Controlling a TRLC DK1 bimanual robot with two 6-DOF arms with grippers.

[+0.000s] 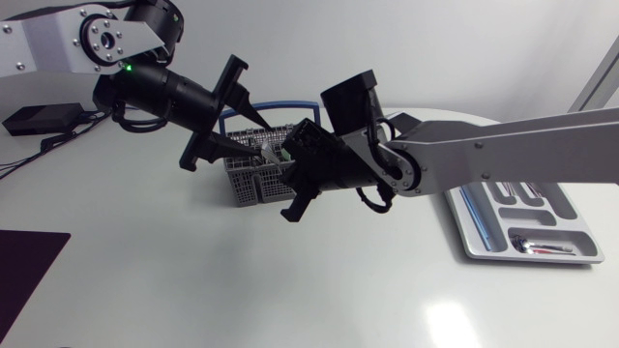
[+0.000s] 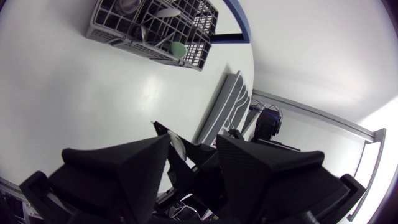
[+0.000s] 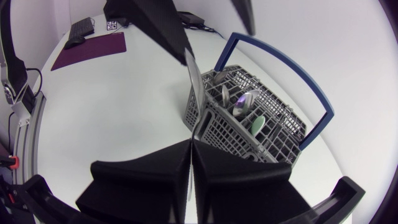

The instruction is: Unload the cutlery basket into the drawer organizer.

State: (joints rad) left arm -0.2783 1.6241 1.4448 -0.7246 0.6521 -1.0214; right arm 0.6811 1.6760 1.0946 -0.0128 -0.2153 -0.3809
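while the right gripper [image 3: 190, 149] clamps a spoon [image 3: 194, 87] beside the cutlery basket [image 3: 230, 134] — the left gripper [image 1: 256, 137] hangs spread above.

Left arm [image 1: 160, 87]: angled rightward, my left gripper [image 2: 193, 143] spread.
Right arm [image 1: 503, 150]: stretched leftward, my right gripper [image 3: 189, 146] pinching a spoon [image 3: 193, 87].

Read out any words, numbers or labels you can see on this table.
No readable text: the cutlery basket and drawer organizer show no print.
A small black-and-white patch beside the purple mat, in the right wrist view: too small to read.
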